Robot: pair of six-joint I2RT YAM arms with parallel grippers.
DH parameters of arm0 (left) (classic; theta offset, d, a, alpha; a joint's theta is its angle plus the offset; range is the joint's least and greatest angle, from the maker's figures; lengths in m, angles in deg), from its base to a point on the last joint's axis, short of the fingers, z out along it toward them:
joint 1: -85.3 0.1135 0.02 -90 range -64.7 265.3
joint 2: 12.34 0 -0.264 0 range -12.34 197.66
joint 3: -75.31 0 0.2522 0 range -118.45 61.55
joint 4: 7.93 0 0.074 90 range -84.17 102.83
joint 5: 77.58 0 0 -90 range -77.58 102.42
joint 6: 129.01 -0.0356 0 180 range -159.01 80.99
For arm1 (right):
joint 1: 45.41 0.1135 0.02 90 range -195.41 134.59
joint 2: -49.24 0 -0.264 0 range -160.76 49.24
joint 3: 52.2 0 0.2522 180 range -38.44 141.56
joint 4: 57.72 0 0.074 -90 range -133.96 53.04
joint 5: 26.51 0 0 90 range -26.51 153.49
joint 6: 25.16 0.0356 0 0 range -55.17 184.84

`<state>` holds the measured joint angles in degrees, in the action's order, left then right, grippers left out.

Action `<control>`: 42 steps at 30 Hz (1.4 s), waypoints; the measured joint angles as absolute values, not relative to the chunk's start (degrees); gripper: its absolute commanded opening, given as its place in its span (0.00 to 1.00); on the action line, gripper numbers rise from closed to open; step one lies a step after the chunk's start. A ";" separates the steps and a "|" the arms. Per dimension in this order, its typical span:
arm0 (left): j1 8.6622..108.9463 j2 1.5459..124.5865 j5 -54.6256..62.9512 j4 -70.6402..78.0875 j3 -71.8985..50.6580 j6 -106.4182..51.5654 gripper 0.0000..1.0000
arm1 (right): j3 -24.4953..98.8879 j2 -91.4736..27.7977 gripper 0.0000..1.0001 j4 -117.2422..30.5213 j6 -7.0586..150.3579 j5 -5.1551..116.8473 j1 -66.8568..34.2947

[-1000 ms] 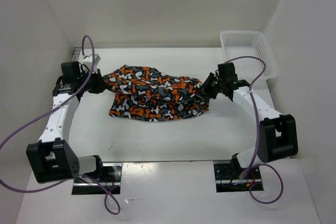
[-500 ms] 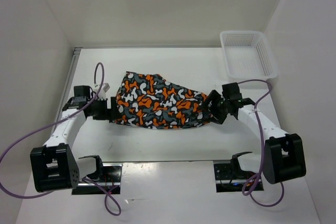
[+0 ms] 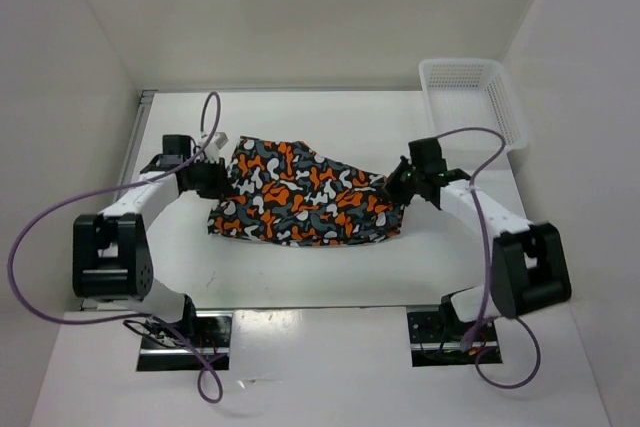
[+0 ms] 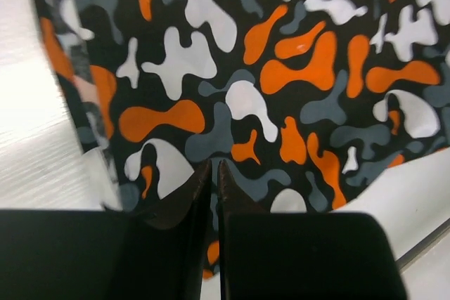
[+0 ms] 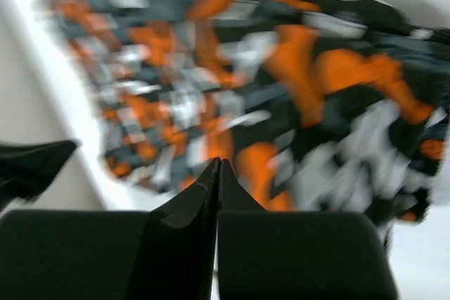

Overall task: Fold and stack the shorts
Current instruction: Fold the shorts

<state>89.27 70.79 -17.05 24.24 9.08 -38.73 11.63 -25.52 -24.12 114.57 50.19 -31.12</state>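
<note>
Top external view: the shorts (image 3: 305,202) lie in a rumpled band across the middle of the counter (image 3: 300,282), between the two arms. The left end effector (image 3: 222,179) hovers over their left edge and the right end effector (image 3: 398,185) hovers over their right edge.

A white mesh basket (image 3: 470,102) stands upright at the far right corner of the counter, just behind the right arm and apart from the shorts. Only its own mesh floor and walls show inside it, and the shorts are wholly outside it.

In the left wrist view the two dark fingers are drawn together to a thin slit, empty above the printed cloth. The right wrist view is blurred, but its fingers are pressed tight together and hover empty above the fabric that fills the frame beyond them.
</note>
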 measured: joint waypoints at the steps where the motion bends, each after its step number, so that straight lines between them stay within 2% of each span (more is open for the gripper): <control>1: 88.79 73.13 -17.01 23.74 9.06 -38.73 0.12 | 10.64 -29.04 0.00 -25.21 114.99 50.23 -31.12; 5: 87.57 79.10 -16.00 22.19 9.04 -38.69 0.11 | 5.88 -37.47 0.00 -25.48 117.37 52.20 -31.12; 10: 87.54 81.48 -14.21 20.96 8.78 -38.67 0.10 | 5.09 -40.78 0.00 -26.15 119.51 53.90 -30.69; 11: 87.54 81.61 -14.06 21.01 8.60 -38.69 0.10 | 5.18 -40.82 0.03 -26.09 119.47 54.23 -30.49; 14: 87.54 81.42 -13.40 21.73 6.98 -38.71 0.11 | 5.57 -38.17 0.28 -24.67 119.25 56.18 -30.16; 15: 87.54 81.22 -13.27 21.84 6.24 -38.69 0.13 | 5.59 -36.10 0.58 -23.90 119.27 56.92 -30.16; 16: 87.48 80.85 -13.18 22.12 5.43 -38.69 0.13 | 5.59 -32.95 0.71 -22.94 119.29 57.84 -30.16; 19: 87.13 79.67 -12.92 22.19 3.07 -38.71 0.15 | 5.83 -21.13 0.89 -21.41 118.46 59.91 -30.67; 22: 85.38 79.43 -12.68 22.06 0.38 -38.71 0.15 | 5.40 -12.23 0.89 -21.30 118.13 59.80 -32.68; 25: 82.21 81.37 -12.72 22.03 -2.52 -38.75 0.14 | 1.18 -8.91 0.89 -21.74 118.50 57.77 -36.59; 31: 78.56 90.42 -11.45 20.07 -5.45 -38.75 0.14 | -9.38 -10.85 0.89 -20.80 120.60 50.43 -40.96; 39: 79.02 96.32 -6.78 18.76 -5.41 -38.71 0.11 | -14.27 -10.90 0.89 -25.10 123.40 45.27 -42.21; 42: 79.02 96.32 -5.51 17.88 -5.41 -38.67 0.12 | -15.19 -12.08 0.83 -27.18 123.82 45.23 -42.23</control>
<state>79.02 96.32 -5.51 17.88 -5.41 -38.67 -15.19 -12.08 -27.18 123.82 45.23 -42.23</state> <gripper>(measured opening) 0.109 0.864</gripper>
